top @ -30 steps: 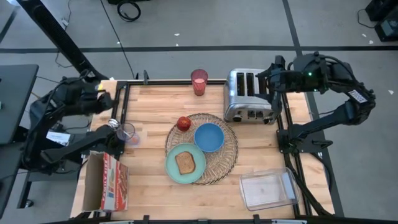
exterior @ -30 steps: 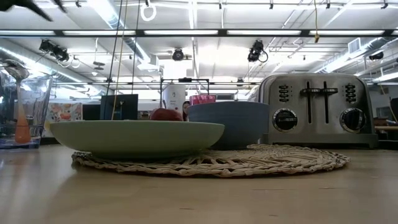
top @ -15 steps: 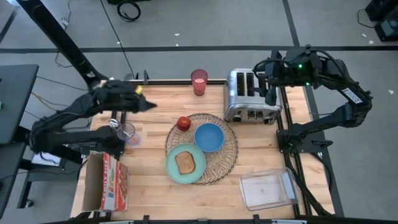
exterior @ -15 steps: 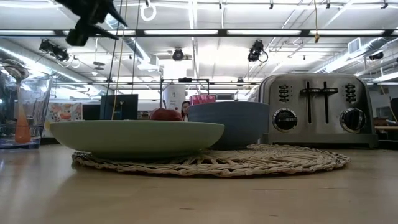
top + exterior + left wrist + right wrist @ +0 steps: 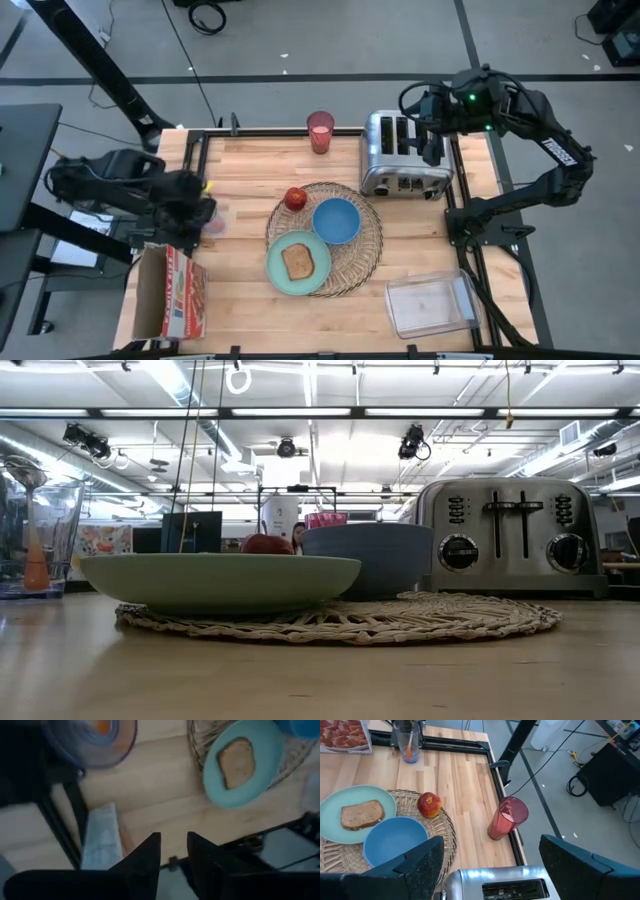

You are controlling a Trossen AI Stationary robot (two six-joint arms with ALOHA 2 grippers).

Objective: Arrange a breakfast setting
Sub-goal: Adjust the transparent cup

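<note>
On the wooden table (image 5: 250, 310) the setting is partly laid. The wicker placemat (image 5: 362, 258) lies mid-table with the teal plate (image 5: 277, 277) on its near-left edge, the toast (image 5: 299, 261) flat on the plate, the blue bowl (image 5: 336, 221) just beside the plate on the mat, and the red apple (image 5: 295, 198) at the mat's far-left rim. By the look of it, these pieces are done. Two seem left: the pink cup (image 5: 320, 131) stands at the table's far edge, well apart from the mat, and the spoon (image 5: 408, 750), orange handle down, stands in a clear glass (image 5: 45, 540) near the left edge.

The left gripper (image 5: 173, 852) hovers over the table's left side, above the glass, fingers narrowly parted and holding nothing; the likely next step is lifting the spoon out. The right gripper (image 5: 490, 865) hangs above the toaster (image 5: 400, 155) at the far right, jaws wide and empty, waiting.

Light butcher-block planks make up the surface, framed by a black rail. A printed box (image 5: 180, 295) sits at the near-left corner and a clear lidded container (image 5: 430, 303) at the near right. Beyond the table lies a grey floor with taped lines and loose cables; the low view shows a workshop ceiling with strip lights, ducts and mounted cameras.
</note>
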